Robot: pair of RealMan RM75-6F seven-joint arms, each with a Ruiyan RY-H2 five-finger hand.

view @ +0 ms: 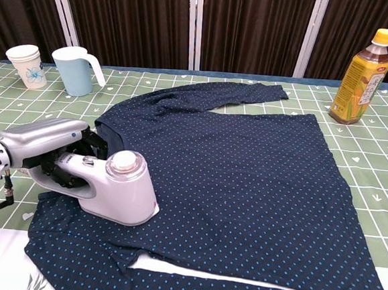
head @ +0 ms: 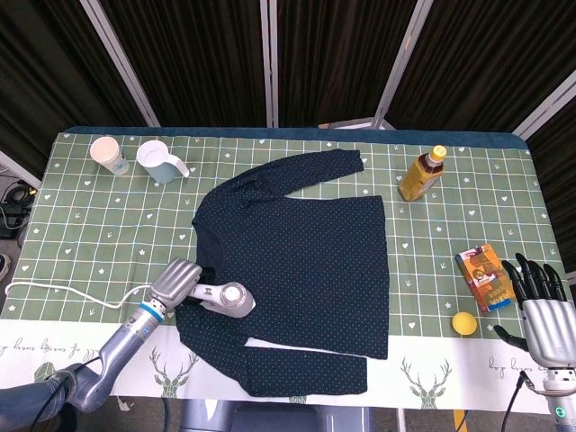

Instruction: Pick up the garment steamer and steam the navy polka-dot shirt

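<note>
Dark curtains hang behind our table (head: 81,225) with its green checked cloth. Our left hand (view: 46,145) grips the steamer (view: 113,189) by its handle, its flat face resting on the shirt (head: 306,261) near the front-left edge. We judge the steamer rigid and fairly heavy, its cord (head: 63,292) dragging; the shirt is soft and may bunch. Our right hand (head: 540,310) hangs spread and empty at the front-right corner, beside a box (head: 484,276) and ball (head: 463,323).

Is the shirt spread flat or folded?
Spread flat: the shirt lies open on the table, both sleeves out, steamer resting on it.
</note>
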